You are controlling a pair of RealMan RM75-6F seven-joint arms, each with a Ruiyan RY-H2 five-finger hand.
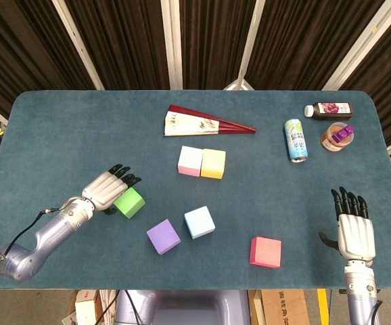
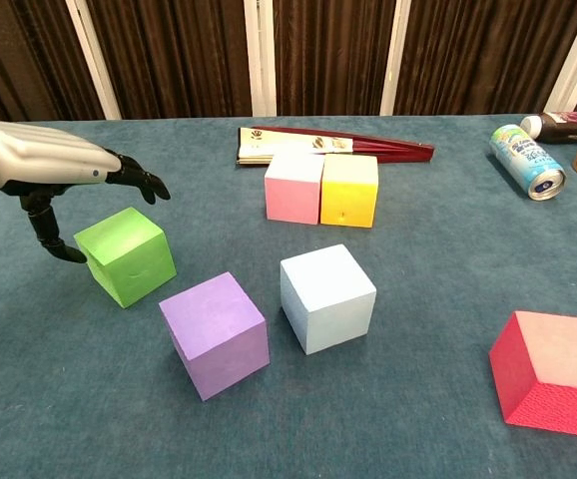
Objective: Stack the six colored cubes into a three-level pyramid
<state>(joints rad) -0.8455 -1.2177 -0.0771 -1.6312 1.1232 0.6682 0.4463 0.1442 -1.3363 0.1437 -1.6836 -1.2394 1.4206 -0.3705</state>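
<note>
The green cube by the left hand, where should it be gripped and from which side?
Probably from above, by two opposite flat side faces: the green cube sits flat with open cloth around it, and the left hand hovers over it, thumb down at its left face.

Purple cube point(image 1: 163, 236) crowds blue cube point(image 1: 199, 222); red cube point(image 1: 266, 252) stands clear.
</note>
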